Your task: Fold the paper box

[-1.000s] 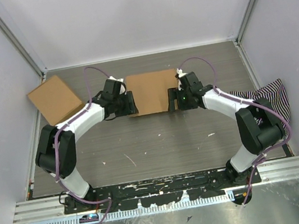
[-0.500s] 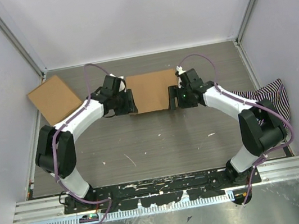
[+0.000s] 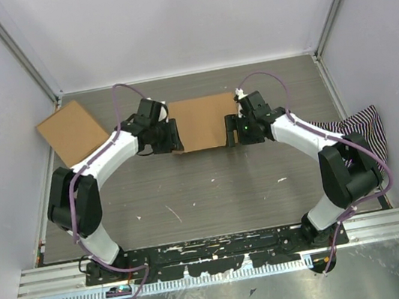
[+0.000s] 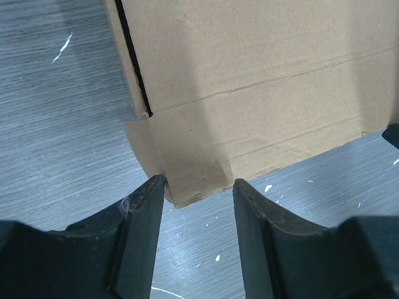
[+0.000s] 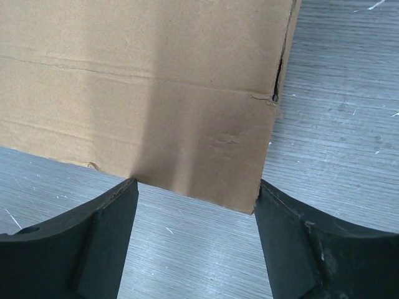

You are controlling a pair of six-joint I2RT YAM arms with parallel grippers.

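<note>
The paper box stands folded up at the table's centre, brown cardboard with creases and slits. My left gripper is at its near-left corner. In the left wrist view the gripper is open, and a tabbed corner of the box reaches just between the fingertips. My right gripper is at the box's near-right corner. In the right wrist view the gripper is open wide, with the edge of the box level with the fingertips and no visible grip.
A second, squarish brown carton sits at the far left against the wall. A striped cloth lies at the right edge. White walls and metal posts enclose the table; paint flecks mark the wood surface.
Both grippers have risen slightly. The box has stayed folded up and in about the same place.
</note>
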